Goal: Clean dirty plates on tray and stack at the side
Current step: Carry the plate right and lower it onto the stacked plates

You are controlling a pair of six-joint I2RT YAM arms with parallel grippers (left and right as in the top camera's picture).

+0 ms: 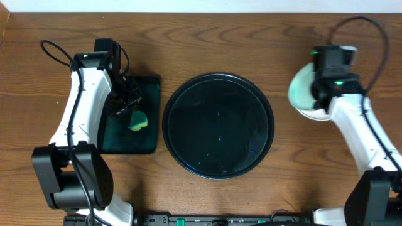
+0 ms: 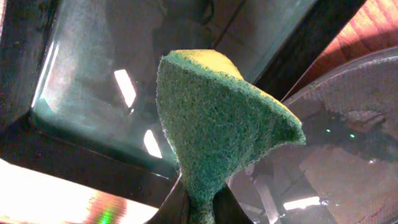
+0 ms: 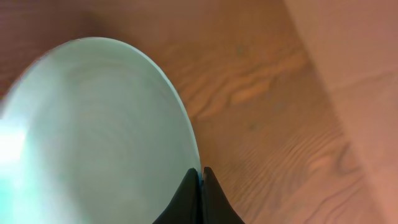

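While in right hand [image 3: 200, 172], mint plate [image 3: 99, 124].

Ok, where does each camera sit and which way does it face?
Overhead: above the table, facing straight down on the tray, both arms in view.
Left wrist: faces past the left gripper pinching the sponge, down at the rectangular tray.
Right wrist: facing along the right gripper, shut on the plate's rim, down at the table.
Shared: overhead and left wrist both show the sponge and tray.

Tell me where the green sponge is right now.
On the left side of the overhead view, the sponge is pinched in the left gripper above the small rectangular tray, just left of the round tray.
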